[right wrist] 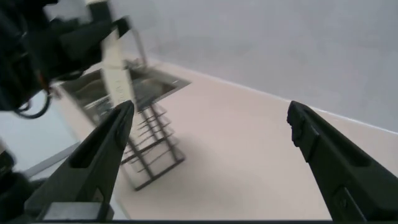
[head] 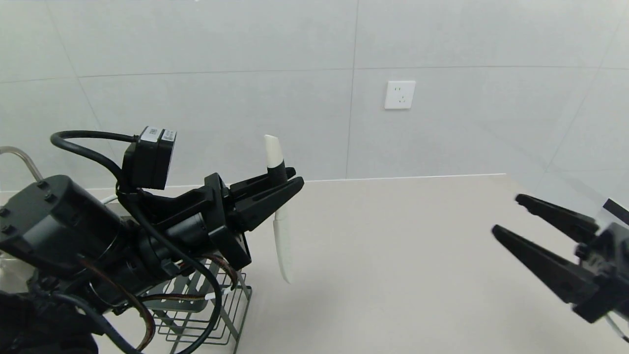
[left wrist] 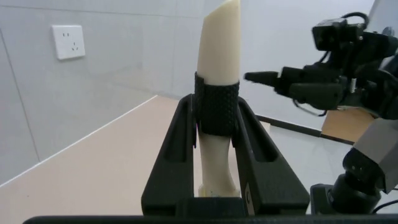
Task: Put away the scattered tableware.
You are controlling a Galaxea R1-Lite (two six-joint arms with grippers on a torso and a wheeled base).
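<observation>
A white knife [head: 282, 241] with a black band hangs upright in the air, handle up and blade pointing down, and my left gripper [head: 290, 179] is shut on its banded part. The left wrist view has the handle [left wrist: 217, 50] rising between the closed fingers [left wrist: 180, 143]. The knife is above the counter, just beside a wire drying rack [head: 196, 314]. My right gripper [head: 506, 214] stands open and holds nothing, off to the right over the counter, well apart from the knife. Its two fingers [right wrist: 106, 149] frame the rack [right wrist: 152, 146] and the knife [right wrist: 115, 62].
The beige counter [head: 393, 255] runs to a tiled wall with a white socket [head: 399, 94]. A metal sink [right wrist: 143, 84] and a curved tap [head: 19, 160] lie at the left behind the rack.
</observation>
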